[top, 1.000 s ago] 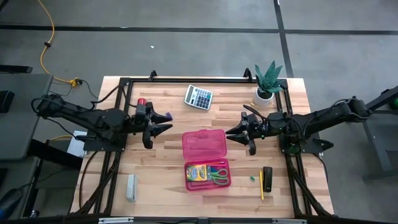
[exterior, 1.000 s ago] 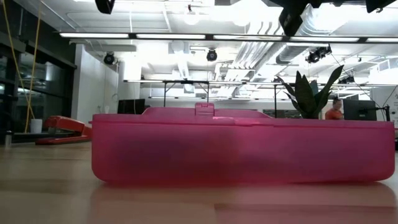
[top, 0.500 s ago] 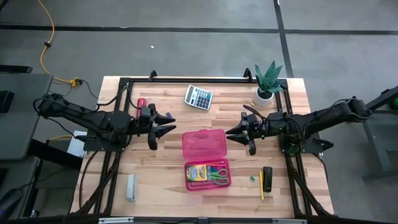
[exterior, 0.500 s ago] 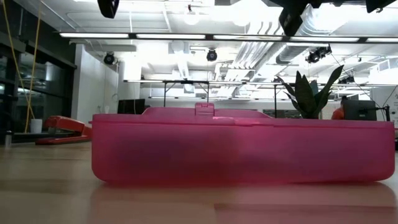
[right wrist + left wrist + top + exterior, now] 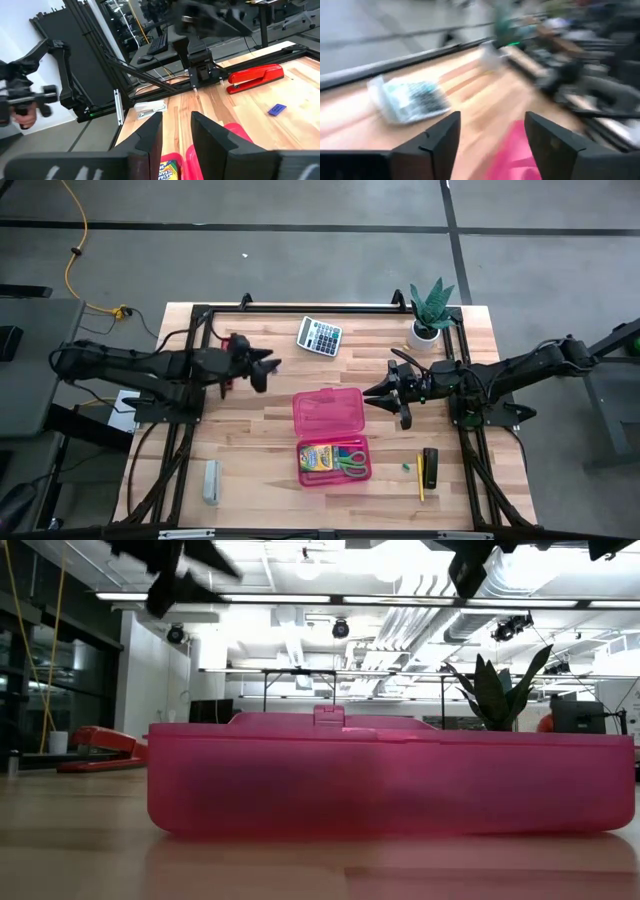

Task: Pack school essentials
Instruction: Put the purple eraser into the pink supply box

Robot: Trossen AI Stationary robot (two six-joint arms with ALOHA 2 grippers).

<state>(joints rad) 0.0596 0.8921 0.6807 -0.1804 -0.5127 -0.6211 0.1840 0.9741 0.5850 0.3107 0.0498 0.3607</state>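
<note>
The crayon box (image 5: pixel 317 457) and green-handled scissors (image 5: pixel 350 461) already lie in the pink case (image 5: pixel 330 410)'s near half. A yellow pencil (image 5: pixel 420 477) and small green eraser (image 5: pixel 406 467) wait right of it. Both the left gripper (image 5: pixel 262 370) and right gripper (image 5: pixel 378 398) hover with jaws spread, empty.

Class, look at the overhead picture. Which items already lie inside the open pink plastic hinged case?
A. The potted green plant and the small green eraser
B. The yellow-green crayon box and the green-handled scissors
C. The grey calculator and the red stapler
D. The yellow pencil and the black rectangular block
B: the high view shows the yellow-green crayon box and the green-handled scissors side by side in the near half of the open pink plastic hinged case.
</note>
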